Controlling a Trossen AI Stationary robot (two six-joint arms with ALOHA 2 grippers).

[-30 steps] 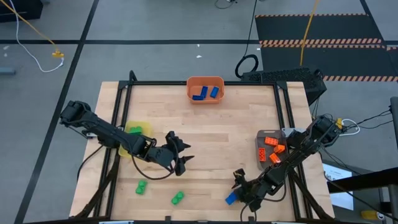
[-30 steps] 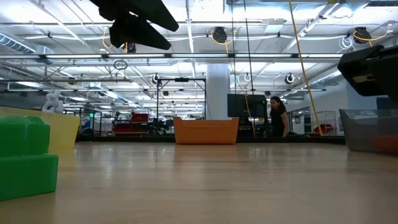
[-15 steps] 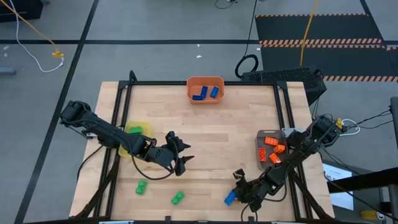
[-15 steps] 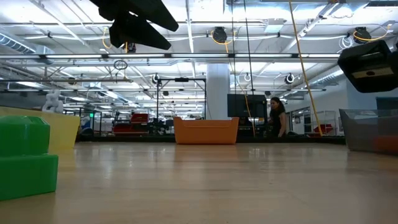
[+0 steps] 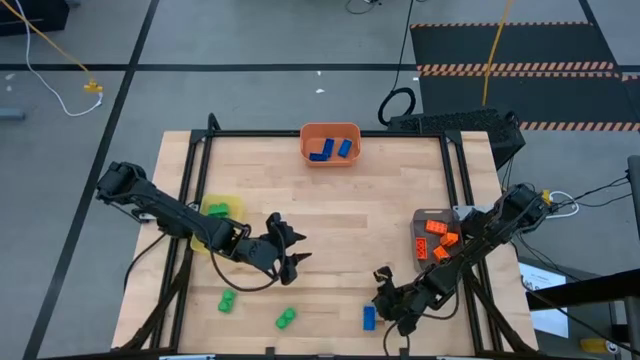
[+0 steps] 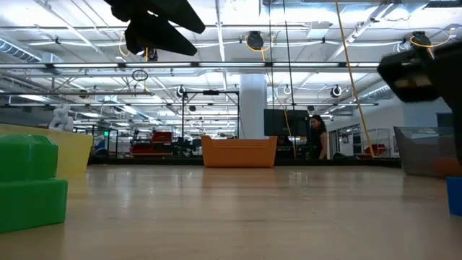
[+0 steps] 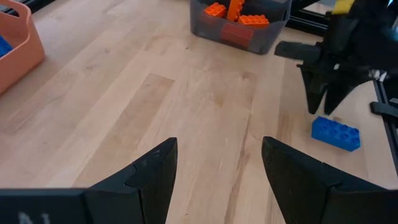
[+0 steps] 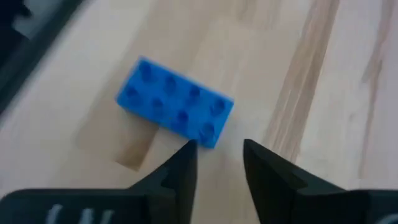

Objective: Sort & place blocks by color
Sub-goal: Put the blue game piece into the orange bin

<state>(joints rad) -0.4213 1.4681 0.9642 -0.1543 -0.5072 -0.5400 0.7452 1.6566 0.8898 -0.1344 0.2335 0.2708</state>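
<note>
A bare wooden table (image 5: 330,215) framed by a black rail sits on a grey workshop floor, and most of its middle lies open between the two arms. An orange bin (image 5: 330,143) with three blue blocks stands at the far edge, a yellow bin (image 5: 222,212) sits at the left side under the left arm, and a grey bin (image 5: 436,238) with orange blocks (image 5: 437,240) sits at the right side. Two green blocks (image 5: 256,309) lie near the front edge, well apart from each other. A blue block (image 8: 175,110) lies flat on the wood near the front edge, studs up, free of any grip. The right gripper (image 8: 217,167) hangs just beside and above it, fingers narrowly parted and empty, their tips next to the block's end but not around it. The left gripper (image 7: 217,168) hovers over the clear middle of the table with its fingers spread wide and nothing between them.
</note>
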